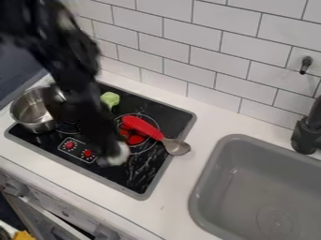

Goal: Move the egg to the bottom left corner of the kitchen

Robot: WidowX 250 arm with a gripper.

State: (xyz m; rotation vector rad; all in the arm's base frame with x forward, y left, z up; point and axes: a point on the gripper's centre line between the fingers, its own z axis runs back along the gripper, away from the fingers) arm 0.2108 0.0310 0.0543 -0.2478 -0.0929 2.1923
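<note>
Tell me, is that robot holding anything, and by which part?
The egg is at the lower end of the gripper, but whether it is held cannot be told.

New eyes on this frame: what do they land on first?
Probably the black robot arm, coming down from the upper left over the dark cooktop, with the white egg at its lower end. Next, the red-handled spoon lying across the burner marking, its metal bowl reaching past the cooktop's right edge. Then the big grey sink at lower right.
</note>
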